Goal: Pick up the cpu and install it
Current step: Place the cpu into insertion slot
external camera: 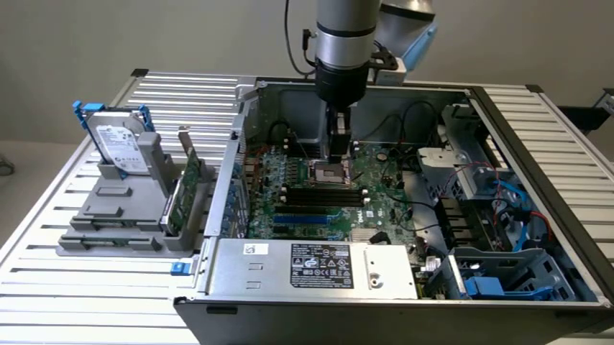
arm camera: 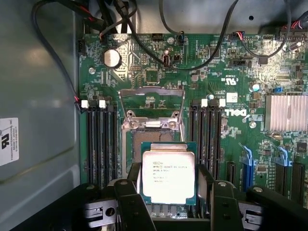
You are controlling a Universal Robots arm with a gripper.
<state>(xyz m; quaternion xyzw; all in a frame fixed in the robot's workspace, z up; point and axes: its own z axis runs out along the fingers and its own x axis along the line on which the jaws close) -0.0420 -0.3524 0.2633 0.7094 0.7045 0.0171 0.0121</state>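
Here, a slatted metal table (external camera: 537,122) carries an open computer case (external camera: 384,325), lying on its side with its inside facing up. The robot arm (external camera: 344,43) reaches straight down into the case from above. A green motherboard (arm camera: 159,72) covers the floor of the case, and a metal power supply box (external camera: 317,269) with a black label sits along the near wall. On the exterior view's left, right beside the case, a grey stand (external camera: 115,215) holds a hard drive (external camera: 123,147) tilted upright. The gripper (external camera: 338,152) hangs just above the middle of the motherboard. In the wrist view its black fingers (arm camera: 131,180) press against two opposite edges of the cpu (arm camera: 168,174), so it is clamped on the chip, which lies flat with its silvery printed top facing the camera. The cpu sits over the near part of the socket (arm camera: 153,122), whose metal frame stands open between two banks of black memory slots (arm camera: 98,139). A round coin battery (arm camera: 111,58) lies on the board beyond the socket.
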